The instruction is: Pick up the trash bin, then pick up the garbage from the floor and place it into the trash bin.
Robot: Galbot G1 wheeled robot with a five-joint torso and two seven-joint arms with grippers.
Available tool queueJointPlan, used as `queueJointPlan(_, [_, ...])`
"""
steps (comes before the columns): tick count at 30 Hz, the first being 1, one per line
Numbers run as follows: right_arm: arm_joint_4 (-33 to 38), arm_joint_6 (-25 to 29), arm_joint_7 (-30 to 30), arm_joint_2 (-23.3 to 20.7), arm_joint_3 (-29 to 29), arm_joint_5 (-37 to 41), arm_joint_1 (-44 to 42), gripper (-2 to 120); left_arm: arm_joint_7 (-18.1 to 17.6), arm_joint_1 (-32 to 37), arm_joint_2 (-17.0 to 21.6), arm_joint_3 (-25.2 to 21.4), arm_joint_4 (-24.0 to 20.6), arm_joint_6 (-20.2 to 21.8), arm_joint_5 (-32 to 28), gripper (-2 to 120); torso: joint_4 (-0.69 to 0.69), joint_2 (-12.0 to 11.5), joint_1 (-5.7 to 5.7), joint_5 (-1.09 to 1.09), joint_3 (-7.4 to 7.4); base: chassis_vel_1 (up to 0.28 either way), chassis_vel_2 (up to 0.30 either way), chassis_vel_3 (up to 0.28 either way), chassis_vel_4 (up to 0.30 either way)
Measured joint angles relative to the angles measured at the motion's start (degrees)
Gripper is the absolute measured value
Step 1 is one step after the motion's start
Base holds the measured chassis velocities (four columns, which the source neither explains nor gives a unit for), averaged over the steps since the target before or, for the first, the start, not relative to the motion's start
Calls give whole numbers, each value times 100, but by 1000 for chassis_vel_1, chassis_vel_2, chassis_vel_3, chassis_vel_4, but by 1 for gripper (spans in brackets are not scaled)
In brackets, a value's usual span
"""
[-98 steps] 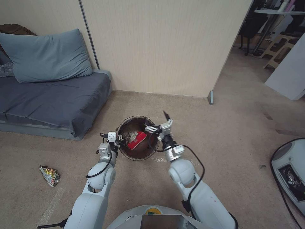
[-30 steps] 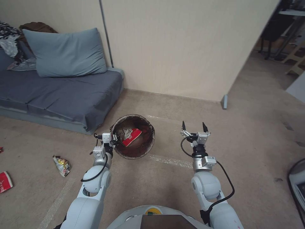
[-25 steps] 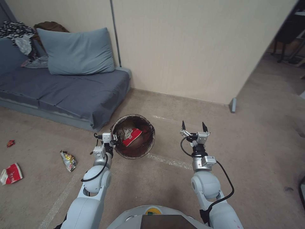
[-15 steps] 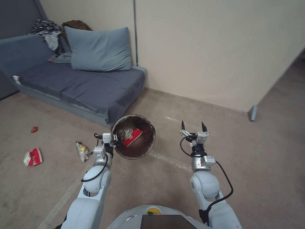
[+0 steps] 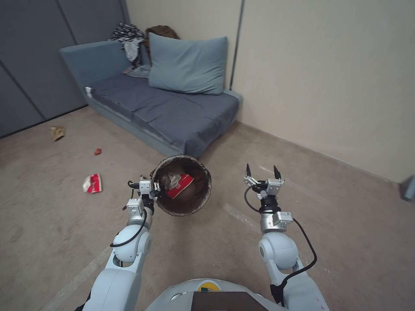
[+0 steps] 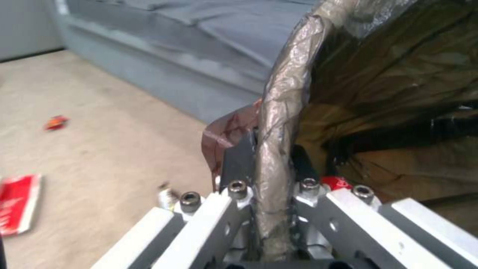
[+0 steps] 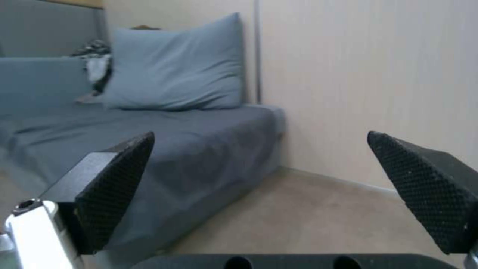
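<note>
The trash bin (image 5: 193, 204), lined with a dark brown bag, hangs above the carpet, and my left gripper (image 5: 154, 190) is shut on its near-left rim (image 6: 273, 149). A red-and-white carton (image 5: 181, 185) and some pale paper lie inside it. My right gripper (image 5: 262, 172) is to the right of the bin at the same height, open and holding nothing, its two dark fingertips (image 7: 115, 185) wide apart. Garbage lies on the floor to the left: a red-and-white carton (image 5: 92, 183) (image 6: 17, 203), a small red scrap (image 5: 98, 151) (image 6: 56, 122) and a tan paper bag (image 5: 56, 132).
A blue-grey sofa (image 5: 173, 113) with a large pillow (image 5: 189, 65) and clothes piled on it stands against the beige wall (image 5: 328, 77). Dark grey panels (image 5: 39, 56) close off the far left. Open carpet (image 5: 346, 224) lies to the right and in front.
The whole view has swung left, bringing the sofa to the centre and more floor litter into sight. Early on, my right gripper left the bin mouth and moved to its right.
</note>
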Motion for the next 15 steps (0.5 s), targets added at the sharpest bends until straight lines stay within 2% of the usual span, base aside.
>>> queueJointPlan(15, [17,-6,-18,13,-24,1,1,100,6,2,15,2,-11,5,-25,2,0,0,0,0,0,129,128,125,119])
